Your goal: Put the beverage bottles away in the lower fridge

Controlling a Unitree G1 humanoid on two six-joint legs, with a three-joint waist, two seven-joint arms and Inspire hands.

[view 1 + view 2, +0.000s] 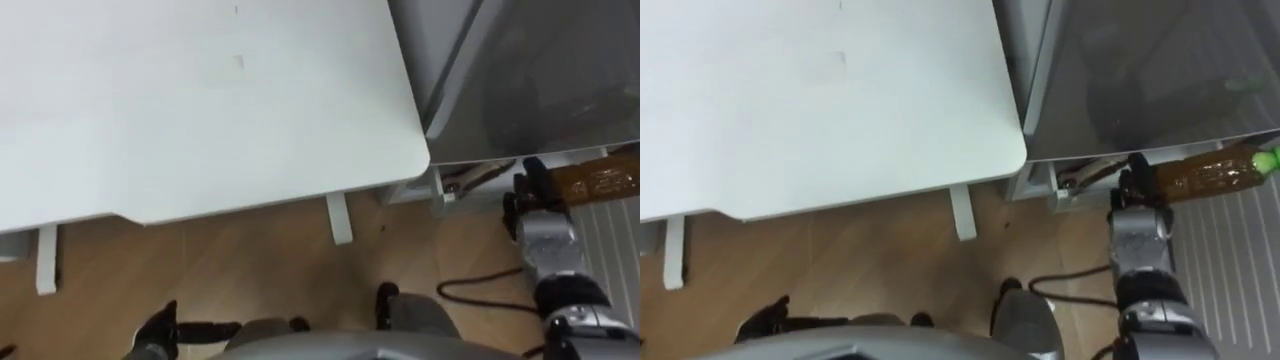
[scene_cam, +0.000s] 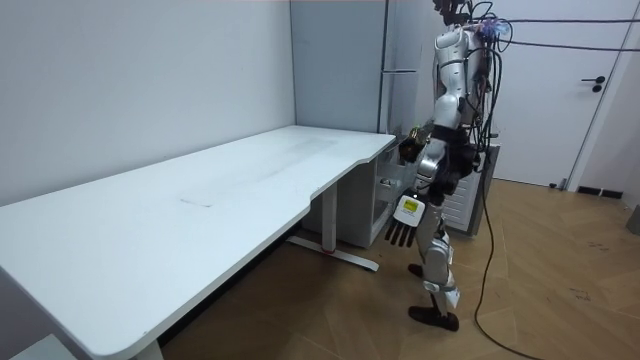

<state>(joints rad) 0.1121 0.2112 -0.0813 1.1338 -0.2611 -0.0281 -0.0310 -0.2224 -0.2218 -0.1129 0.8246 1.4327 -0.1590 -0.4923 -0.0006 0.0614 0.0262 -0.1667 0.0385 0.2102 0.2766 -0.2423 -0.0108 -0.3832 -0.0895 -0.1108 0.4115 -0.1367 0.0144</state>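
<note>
**A:** Left eye view first. Where is the drink?

**B:** The bottle [image 1: 600, 182], brown, lies sideways in the right hand [image 1: 533, 205]. The fingers are wrapped round its near end, just under the grey fridge [image 1: 530, 80] front. The white tabletop [image 1: 200, 100] lies to the left, its rounded corner close to the fridge. The left hand [image 1: 165, 328] is low at the bottom edge, fingers loose, carrying nothing.

**A:** And the room view?

**B:** The robot stands on the wooden floor [image 2: 560, 260] at the tabletop's far end, close to the fridge. One hand is raised at waist height and the other hangs straight down, slack.

**A:** Right eye view?

**B:** Same clasp. The bottle's green cap [image 1: 1267, 158] points away to the right, above a white ribbed panel [image 1: 1240, 250]. The fridge's lower compartment looks open.

**A:** So how should the step go?

**B:** I'd say the bottle can go in next, as the lower compartment is already open. The bottle is held by one end, so it may droop. A firm clasp and a level carry would help. It should go in cap first, clear of the tabletop corner, and be let go only once it rests on a shelf.
</note>
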